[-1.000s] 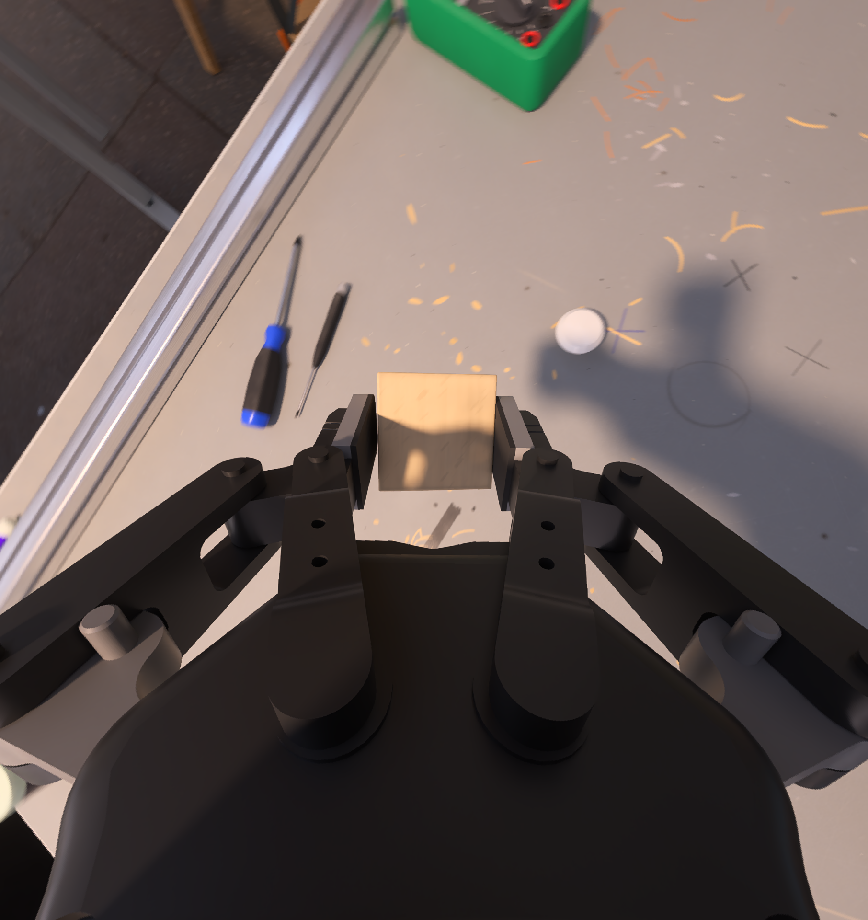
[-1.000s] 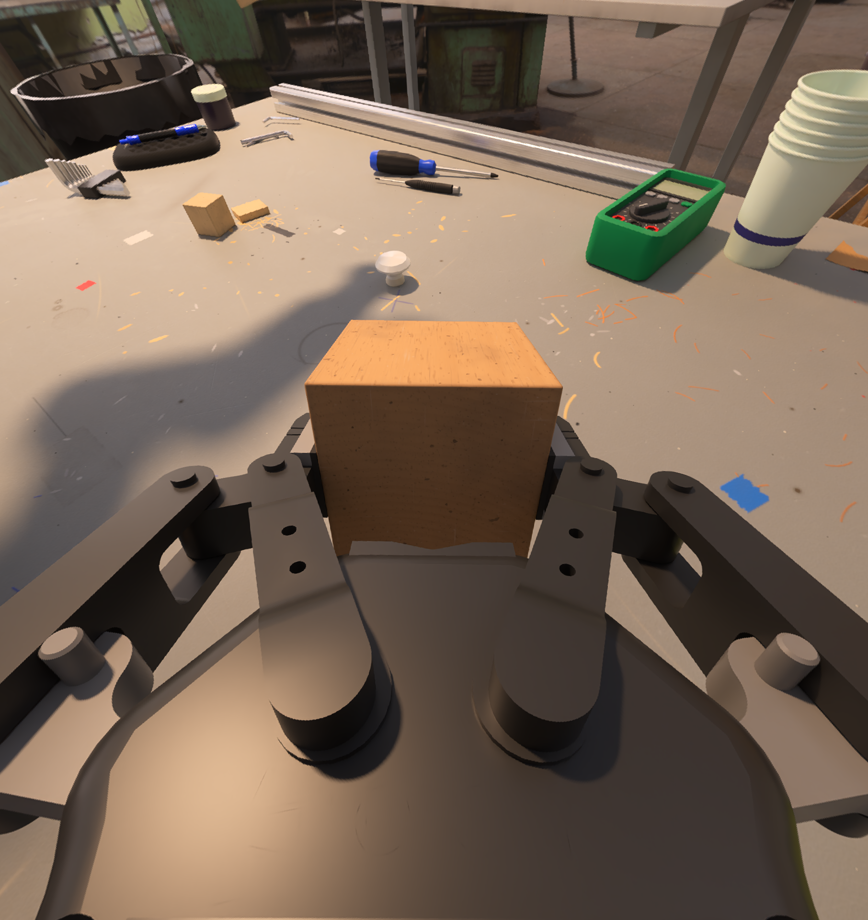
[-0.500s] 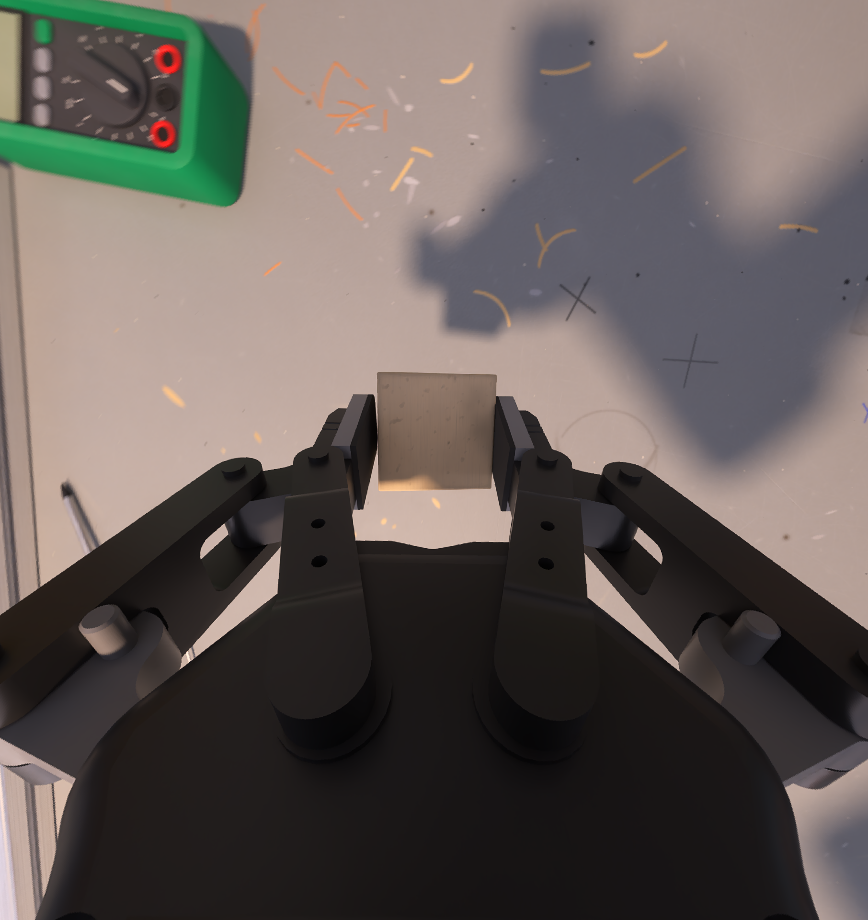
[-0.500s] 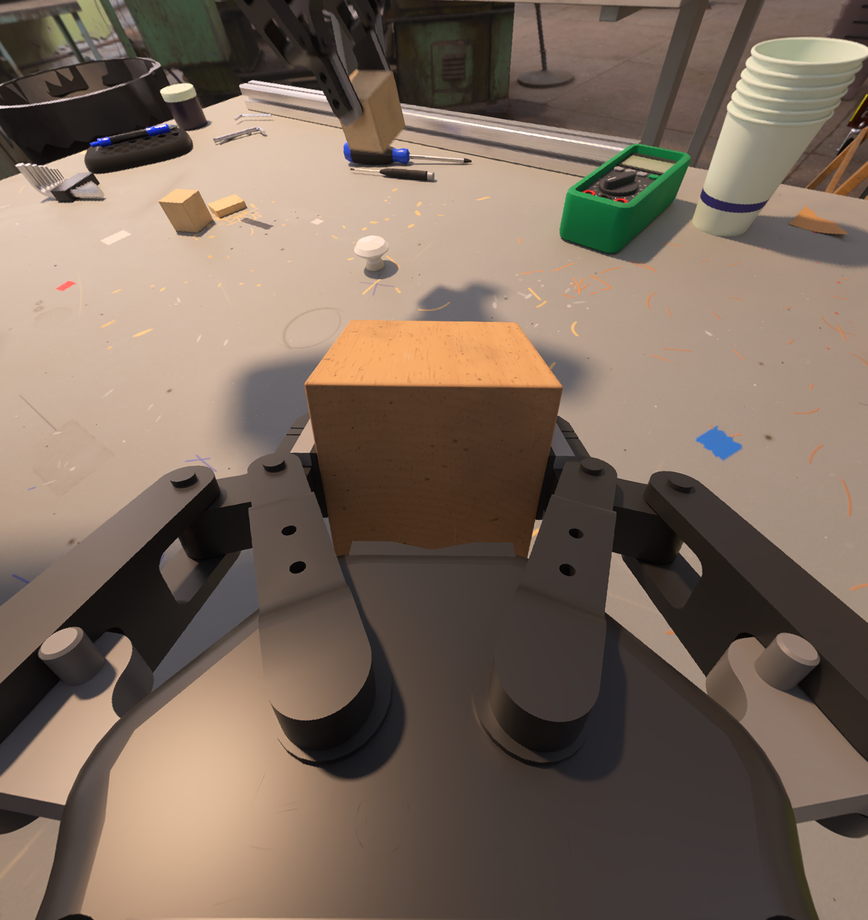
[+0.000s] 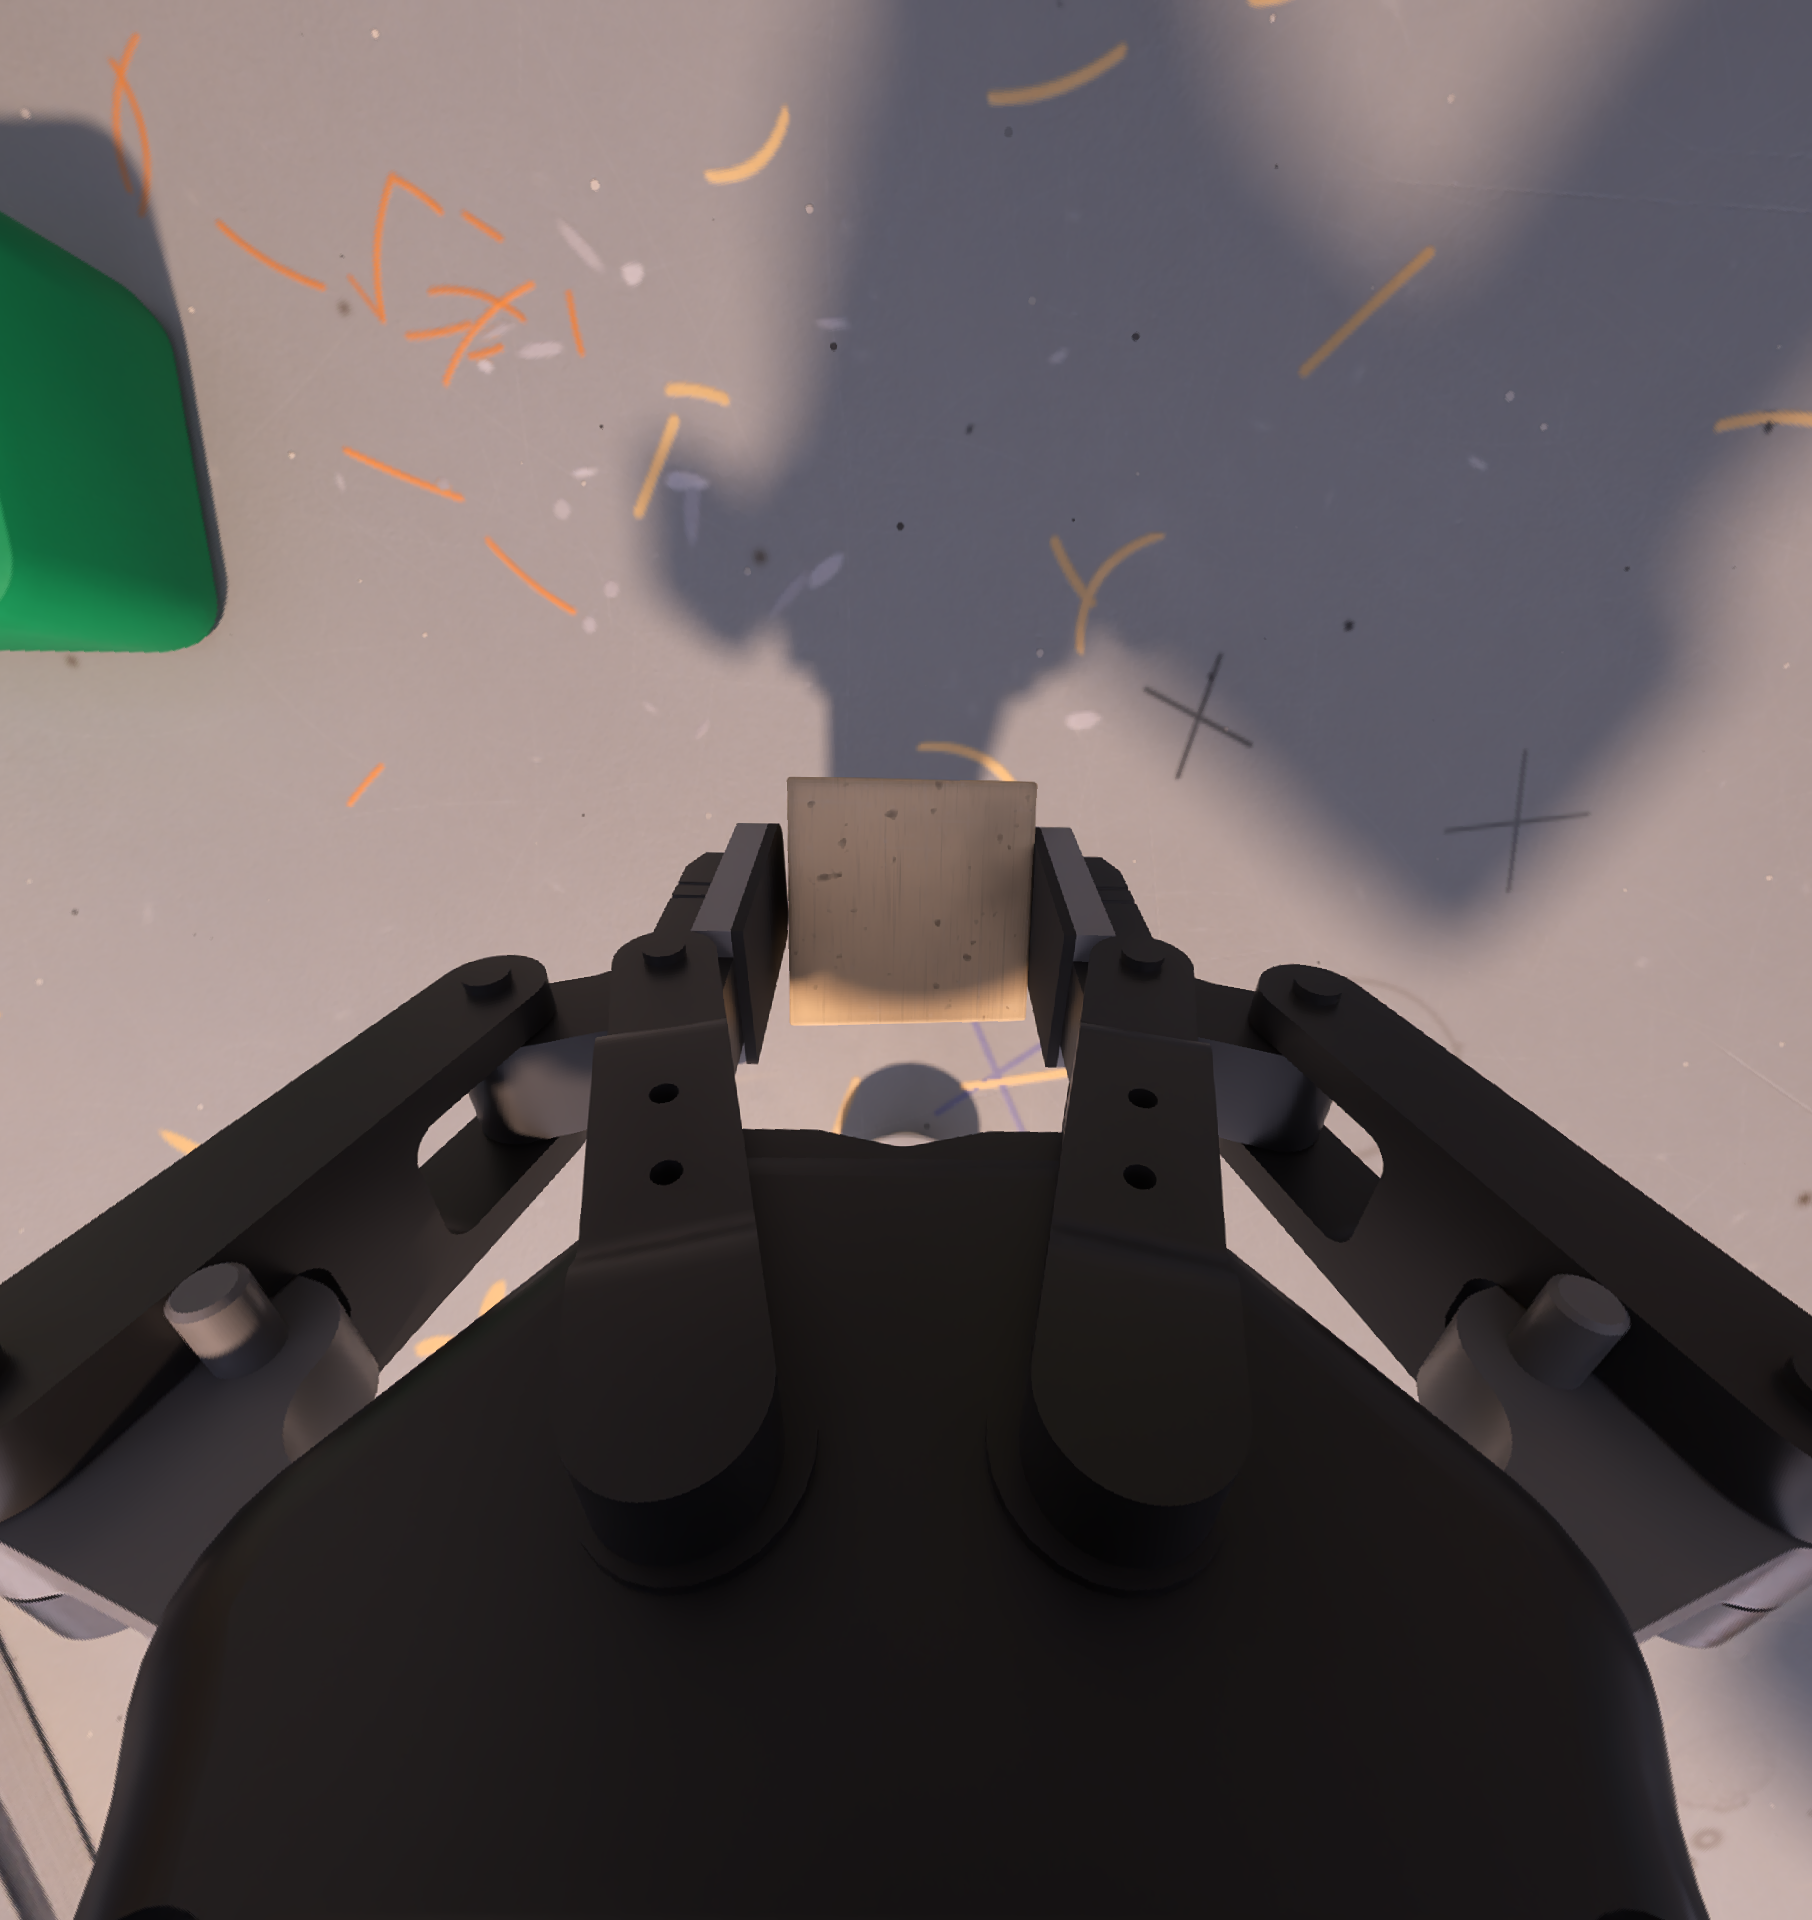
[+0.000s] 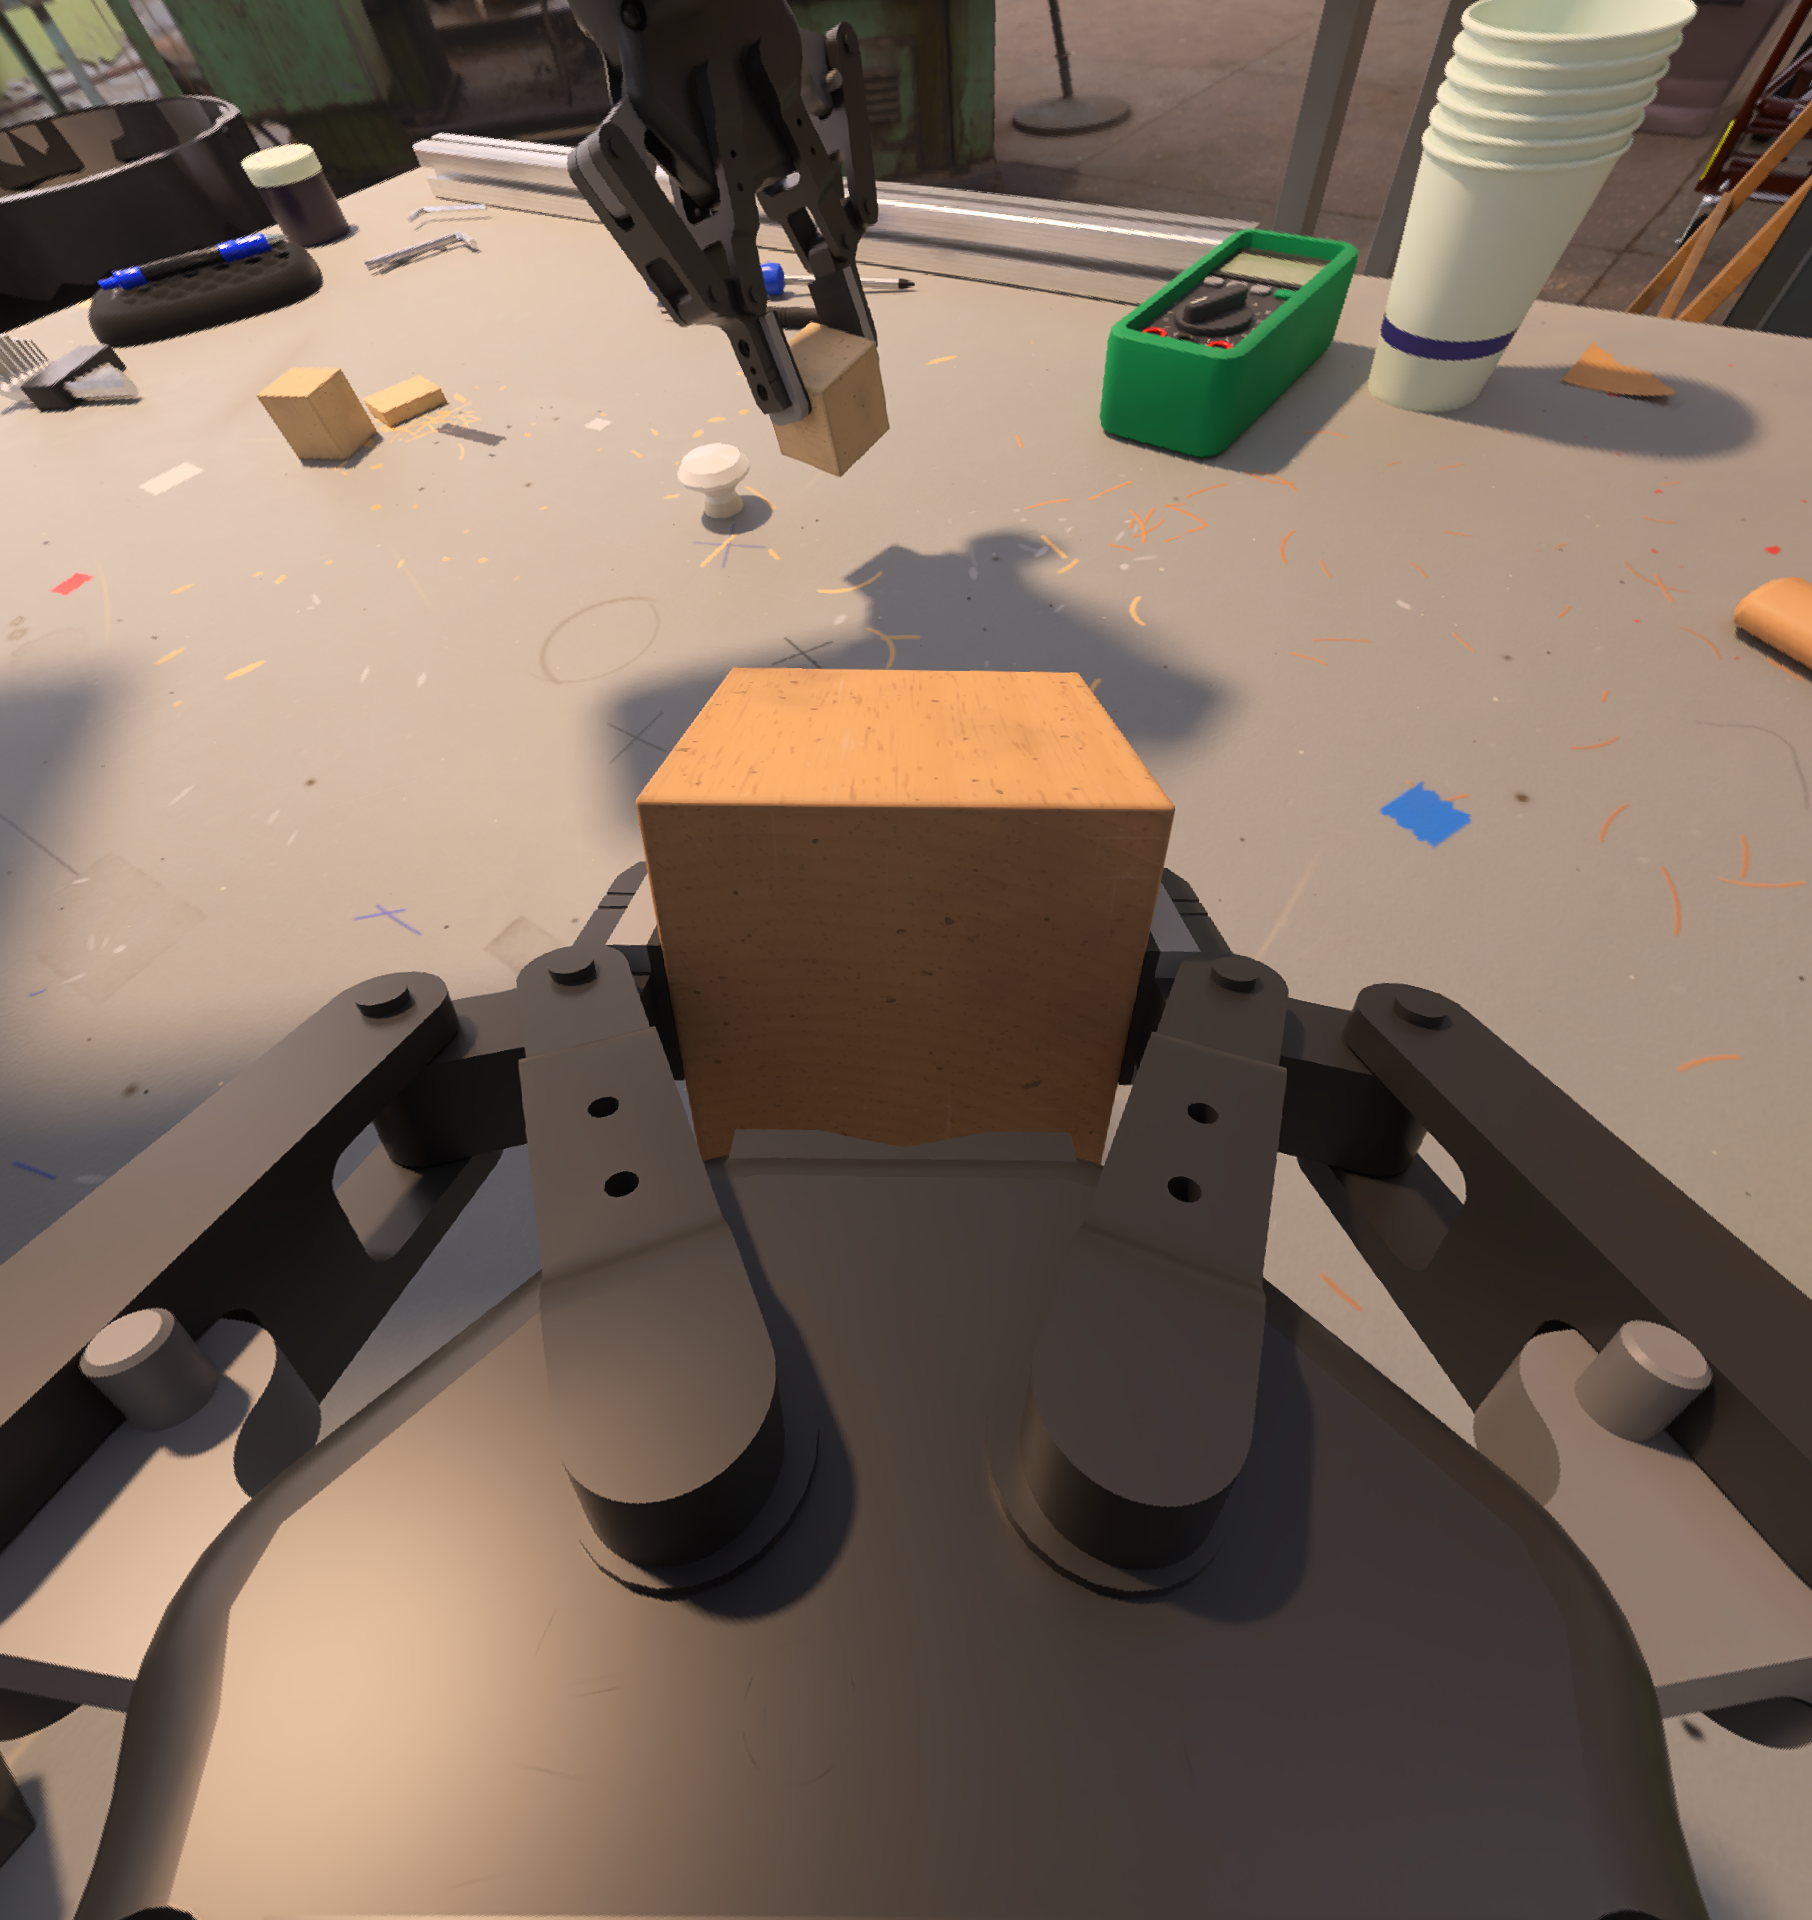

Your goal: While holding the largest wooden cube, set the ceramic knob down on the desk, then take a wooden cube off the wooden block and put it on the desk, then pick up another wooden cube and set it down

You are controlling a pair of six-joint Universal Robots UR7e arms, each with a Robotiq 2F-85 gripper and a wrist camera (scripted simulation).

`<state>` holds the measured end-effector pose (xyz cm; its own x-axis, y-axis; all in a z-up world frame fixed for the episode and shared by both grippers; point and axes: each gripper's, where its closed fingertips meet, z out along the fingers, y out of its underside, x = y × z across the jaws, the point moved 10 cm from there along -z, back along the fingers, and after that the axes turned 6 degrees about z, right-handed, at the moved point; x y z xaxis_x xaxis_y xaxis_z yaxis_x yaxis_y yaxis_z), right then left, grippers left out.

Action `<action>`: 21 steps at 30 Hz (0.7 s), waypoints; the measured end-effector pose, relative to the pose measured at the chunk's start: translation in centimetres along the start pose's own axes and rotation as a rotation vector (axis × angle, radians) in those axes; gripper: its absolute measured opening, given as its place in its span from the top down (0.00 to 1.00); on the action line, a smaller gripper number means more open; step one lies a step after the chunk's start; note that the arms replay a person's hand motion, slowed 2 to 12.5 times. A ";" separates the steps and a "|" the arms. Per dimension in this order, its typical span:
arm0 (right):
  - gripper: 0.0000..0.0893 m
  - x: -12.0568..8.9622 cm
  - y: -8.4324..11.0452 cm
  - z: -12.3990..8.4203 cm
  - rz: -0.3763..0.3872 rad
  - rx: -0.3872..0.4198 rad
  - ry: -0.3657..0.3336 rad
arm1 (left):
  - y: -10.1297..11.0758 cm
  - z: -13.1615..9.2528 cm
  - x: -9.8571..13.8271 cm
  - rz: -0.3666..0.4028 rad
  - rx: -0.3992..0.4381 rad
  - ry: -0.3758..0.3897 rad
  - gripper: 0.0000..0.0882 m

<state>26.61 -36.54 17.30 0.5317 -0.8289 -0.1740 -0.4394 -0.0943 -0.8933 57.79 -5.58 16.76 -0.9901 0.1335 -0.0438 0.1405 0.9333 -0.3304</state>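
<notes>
My right gripper (image 6: 907, 904) is shut on the largest wooden cube (image 6: 902, 935), orange-brown, and holds it above the desk (image 6: 362, 748). My left gripper (image 5: 910, 868) is shut on a smaller pale wooden cube (image 5: 910, 904) above the desk. In the right wrist view the left gripper (image 6: 829, 379) hangs with that cube (image 6: 848, 410) just right of and above the white ceramic knob (image 6: 713, 478), which stands on the desk. Another wooden cube (image 6: 315, 412) sits on the desk next to a flat wooden block (image 6: 403, 400) at the far left.
A green multimeter (image 6: 1229, 338) (image 5: 60, 447) and a stack of paper cups (image 6: 1504, 197) stand at the far right. A wooden dowel (image 6: 1806, 629) lies at the right edge. A black tray with a pen (image 6: 206, 281), a jar (image 6: 294, 192) and an aluminium rail (image 6: 985, 223) line the back.
My left gripper has carried the pale cube from near the screwdrivers toward the desk's middle and lower, to beside the knob. My right gripper still holds the large cube, and its view has shifted a little.
</notes>
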 end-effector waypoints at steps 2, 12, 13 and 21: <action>0.33 0.2 0.1 -0.2 0.005 -0.002 0.004 | -0.1 0.6 -0.2 0.002 0.002 0.009 0.54; 0.33 0.9 0.2 -0.5 0.017 -0.001 0.009 | -0.7 2.7 -0.8 0.002 -0.020 0.044 0.54; 0.33 0.9 0.2 -0.5 0.017 0.000 0.008 | -0.8 2.9 -0.8 0.004 -0.022 0.048 0.54; 0.33 1.0 0.3 0.0 0.018 -0.007 0.001 | -1.4 3.7 -0.8 0.022 -0.030 0.068 0.54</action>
<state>26.97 -37.44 16.84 0.5230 -0.8311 -0.1891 -0.4534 -0.0834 -0.8874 58.33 -8.20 13.74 -0.9844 0.1754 0.0133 0.1633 0.9393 -0.3017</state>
